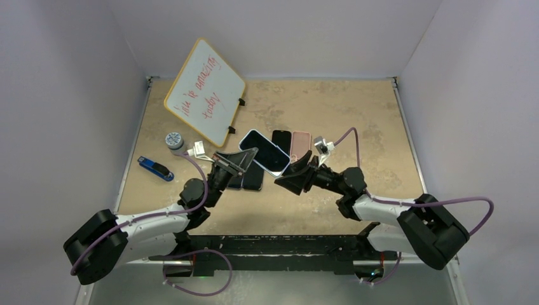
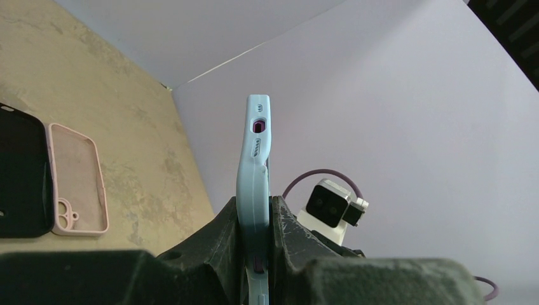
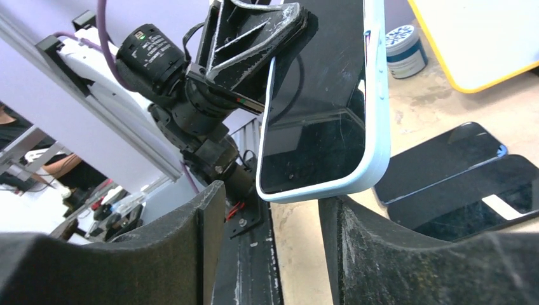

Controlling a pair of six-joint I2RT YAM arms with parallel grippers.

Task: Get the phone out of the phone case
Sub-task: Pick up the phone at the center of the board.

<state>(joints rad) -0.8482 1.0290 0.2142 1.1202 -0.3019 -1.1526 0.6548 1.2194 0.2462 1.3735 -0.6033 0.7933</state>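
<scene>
Left fingers (image 1: 236, 160) were clamped nearly shut on the light-blue phone case (image 2: 253, 159), one finger on each flat face. They held it off the worktop (image 1: 356, 114) at mid-frame in the top view. The phone (image 3: 318, 114) sat inside the case, its dark screen scratched.

Right fingers (image 1: 297, 178) stood partly open, astride the case's lower corner. I saw a gap on the left side in the right wrist view. Whether the other finger touched, I could not tell.

An empty pink case (image 1: 300, 145) lay on the worktop just right of a black phone (image 1: 281, 138), with two more dark phones (image 1: 251, 179) below the raised one. A whiteboard (image 1: 204, 92) leaned at upper left. A small jar (image 1: 174, 141) and a blue gadget (image 1: 155, 168) sat at left.
</scene>
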